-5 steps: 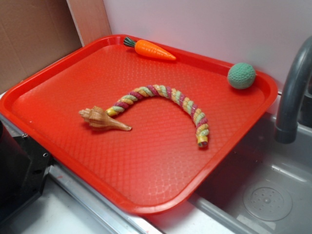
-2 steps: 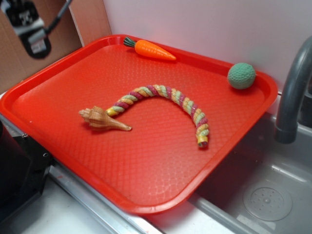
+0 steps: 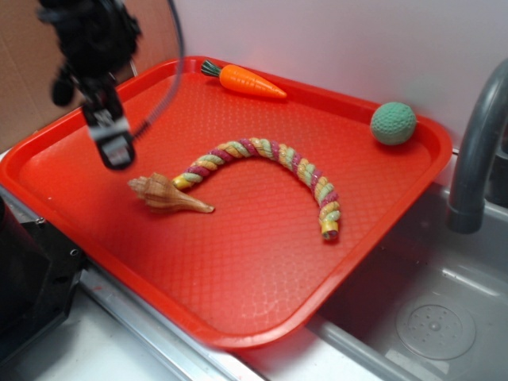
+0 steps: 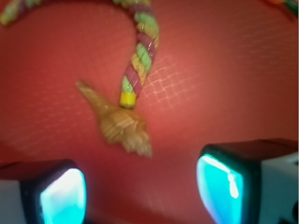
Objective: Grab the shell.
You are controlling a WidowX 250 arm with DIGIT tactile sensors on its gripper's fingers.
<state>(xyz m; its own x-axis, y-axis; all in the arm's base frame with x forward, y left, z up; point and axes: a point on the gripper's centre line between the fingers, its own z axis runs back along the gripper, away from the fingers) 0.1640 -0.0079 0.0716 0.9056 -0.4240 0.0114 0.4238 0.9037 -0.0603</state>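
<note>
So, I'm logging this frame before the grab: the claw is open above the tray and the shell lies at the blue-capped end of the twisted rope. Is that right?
Not quite: the cap is yellow, not blue. The wrist view shows the rope's yellow-capped end right beside the shell. The rest holds: the claw is open above the tray, holding nothing.

A red tray (image 3: 262, 278) carries the shell (image 3: 165, 194), whose knobby end touches one tip of a curved multicoloured rope (image 3: 270, 163). The black pincer (image 3: 113, 147) hangs just above and left of the shell, apart from it. An orange carrot (image 3: 250, 80) and a green ball (image 3: 393, 123) lie near the tray's far rim.
</note>
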